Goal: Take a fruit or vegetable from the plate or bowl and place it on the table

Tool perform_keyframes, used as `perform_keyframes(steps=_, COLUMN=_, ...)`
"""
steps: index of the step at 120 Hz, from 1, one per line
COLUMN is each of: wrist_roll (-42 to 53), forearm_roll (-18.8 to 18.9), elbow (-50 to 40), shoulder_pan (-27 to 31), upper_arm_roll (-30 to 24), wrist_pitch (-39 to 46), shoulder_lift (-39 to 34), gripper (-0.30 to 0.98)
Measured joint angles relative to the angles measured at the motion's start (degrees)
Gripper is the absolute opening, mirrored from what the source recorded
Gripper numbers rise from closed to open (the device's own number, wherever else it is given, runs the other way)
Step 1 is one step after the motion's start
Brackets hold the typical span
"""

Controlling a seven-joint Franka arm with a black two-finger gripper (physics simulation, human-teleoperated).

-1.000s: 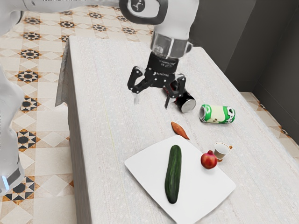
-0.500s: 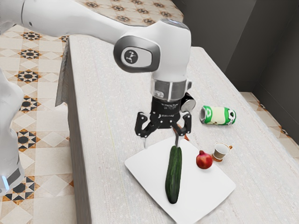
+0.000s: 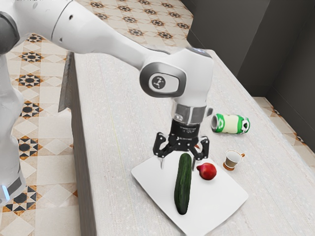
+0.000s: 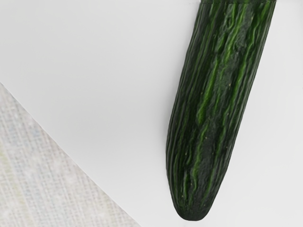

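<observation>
Clearly, cucumber (image 3: 183, 191) dark green, ridged, brighter streaks, rounded tip; gripper (image 3: 178, 168) spread apart.

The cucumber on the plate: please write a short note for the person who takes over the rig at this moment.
Tool: open, fingers apart near one end of the cucumber, not closed on it.
Things: cucumber lies on the white plate; the red fruit is beside it, also on the plate.
Done: tool is at the cucumber; nothing is gripped.
Left: probably close on the cucumber, lift it, set it on the table off the plate, release.
</observation>
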Motion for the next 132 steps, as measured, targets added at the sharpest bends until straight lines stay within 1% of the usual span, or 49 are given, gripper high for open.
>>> perform_keyframes(steps=8, wrist_roll=3.80, forearm_roll=0.17, elbow=0.07, shoulder_pan=1.35, upper_arm_roll=0.14, wrist_pitch=0.10, shoulder_lift=1.56, gripper=0.69)
perform_keyframes(steps=24, wrist_roll=11.02, forearm_roll=2.64, elbow=2.72, shoulder_pan=4.60, upper_arm_roll=0.16, wrist_pitch=0.69, shoulder_lift=5.13, gripper=0.69)
perform_keyframes(steps=34, wrist_roll=14.91, forearm_roll=3.41, elbow=3.40, shoulder_pan=6.13, upper_arm_roll=0.12, wrist_pitch=1.20, shoulder_lift=5.99, gripper=0.69)
perform_keyframes(steps=41, wrist_roll=17.28, forearm_roll=3.70, elbow=3.45, shoulder_pan=6.16, upper_arm_roll=0.09, wrist_pitch=1.95, shoulder_lift=6.08, gripper=0.69)
perform_keyframes(steps=69, wrist_roll=24.05, forearm_roll=3.39, elbow=-0.42, shoulder_pan=0.40, upper_arm_roll=-0.02, wrist_pitch=5.46, shoulder_lift=3.38, gripper=0.69)
perform_keyframes(steps=88, wrist_roll=27.27, forearm_roll=1.96, elbow=-1.25, shoulder_pan=-4.59, upper_arm_roll=0.17, wrist_pitch=6.80, shoulder_lift=3.79, gripper=0.69)
perform_keyframes(steps=107, wrist_roll=29.83, forearm_roll=1.33, elbow=-1.33, shoulder_pan=-9.09, upper_arm_roll=0.61, wrist_pitch=7.46, shoulder_lift=4.38, gripper=0.69)
perform_keyframes(steps=120, wrist_roll=31.19, forearm_roll=1.21, elbow=-1.33, shoulder_pan=-10.20, upper_arm_roll=0.83, wrist_pitch=7.68, shoulder_lift=4.45, gripper=0.69)
perform_keyframes(steps=132, wrist_roll=32.22, forearm_roll=1.17, elbow=-1.33, shoulder_pan=-9.35, upper_arm_roll=0.98, wrist_pitch=7.80, shoulder_lift=4.44, gripper=0.69)
